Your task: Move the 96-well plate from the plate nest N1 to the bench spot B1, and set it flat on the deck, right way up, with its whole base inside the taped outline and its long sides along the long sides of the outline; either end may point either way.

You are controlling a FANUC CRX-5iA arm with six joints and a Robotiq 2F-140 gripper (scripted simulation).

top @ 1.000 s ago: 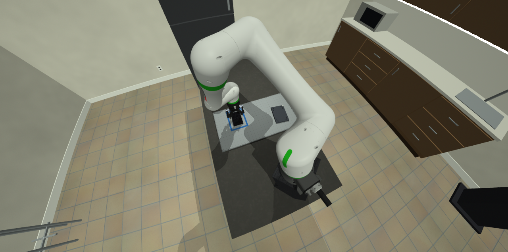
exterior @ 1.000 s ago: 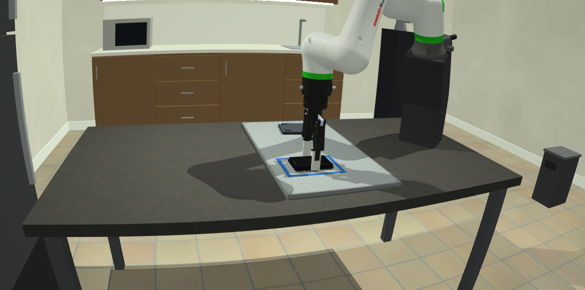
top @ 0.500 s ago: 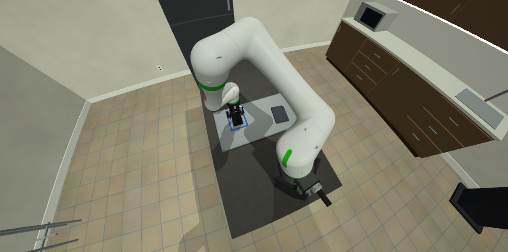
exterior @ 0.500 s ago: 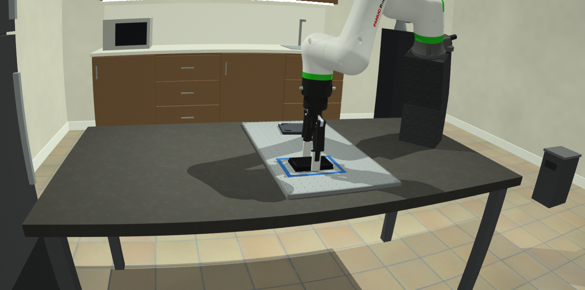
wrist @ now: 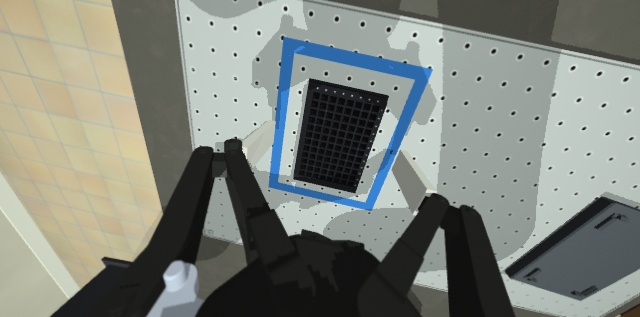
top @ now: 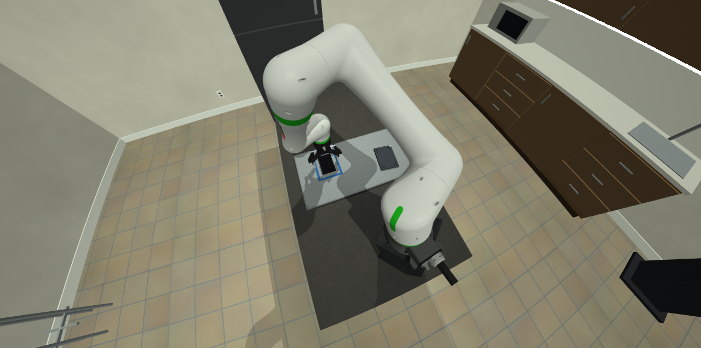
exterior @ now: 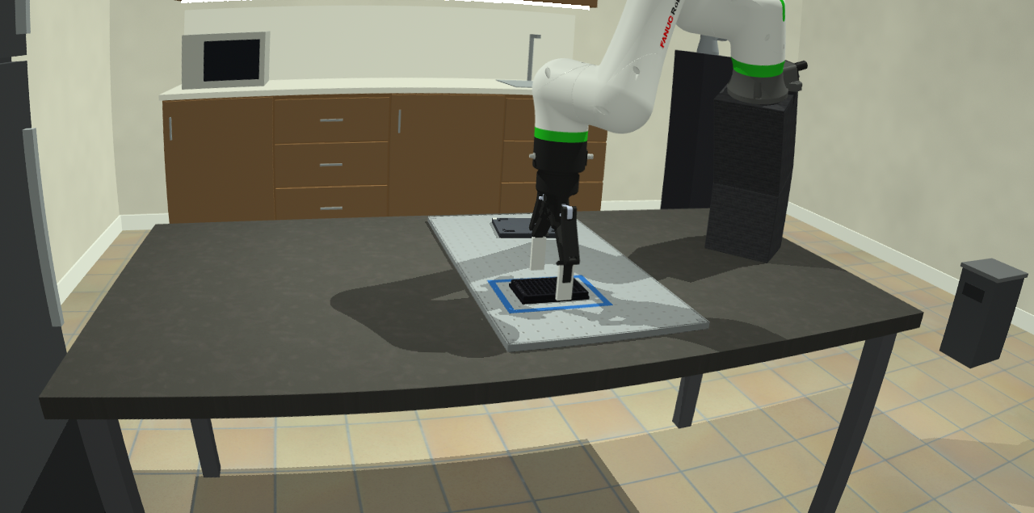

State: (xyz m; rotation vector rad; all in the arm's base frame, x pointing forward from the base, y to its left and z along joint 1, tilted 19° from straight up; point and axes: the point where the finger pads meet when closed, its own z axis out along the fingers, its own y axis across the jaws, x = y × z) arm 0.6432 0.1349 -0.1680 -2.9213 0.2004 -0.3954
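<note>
The black 96-well plate point(wrist: 340, 142) lies flat, wells up, inside the blue taped outline on the perforated deck, its long sides along the outline's long sides. It also shows in the exterior view point(exterior: 538, 289) and the top view point(top: 327, 166). My gripper point(wrist: 334, 146) is open wide, its white-tipped fingers standing on either side of the plate's near end and apart from it. In the exterior view the gripper point(exterior: 552, 275) has its fingertips low, at about plate height. The grey plate nest point(wrist: 580, 257) at the right is empty.
The nest also shows at the deck's far end point(exterior: 517, 226) and in the top view point(top: 385, 157). A tall black pedestal point(exterior: 748, 170) carries the arm's base at the table's right rear. The arm's shadow lies across the deck and the table.
</note>
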